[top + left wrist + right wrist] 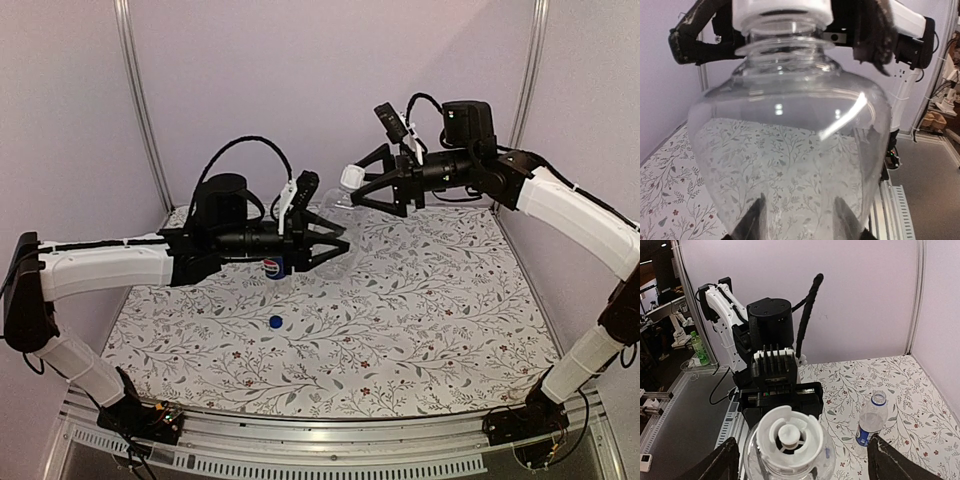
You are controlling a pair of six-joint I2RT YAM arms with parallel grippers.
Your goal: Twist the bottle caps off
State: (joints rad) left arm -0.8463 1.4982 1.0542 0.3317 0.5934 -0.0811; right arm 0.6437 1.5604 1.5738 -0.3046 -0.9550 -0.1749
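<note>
the plain bottle (790, 150) is clamped aloft by the left claw (325, 248) so its white cap (788, 437) is offered to the right claw (350, 183), spread apart around it, while the blue cap (275, 321) is seen on the tabletop (430, 300).

Plain bottle (790, 150): clear, smooth plastic, glossy, with bright streak reflections. Its white cap (788, 435): opaque plastic with a dull sheen. Pepsi bottle (871, 422): clear plastic with a shiny blue label. Blue cap (275, 322): plastic, finish too small for me to judge. Table cover (420, 330): matt floral print; cloth or paper, I cannot tell. Arm shells (100, 265): smooth white plastic. Black motor housing (770, 315): satin finish, material unclear to me. Front rail (330, 432): bare silvery metal.
</note>
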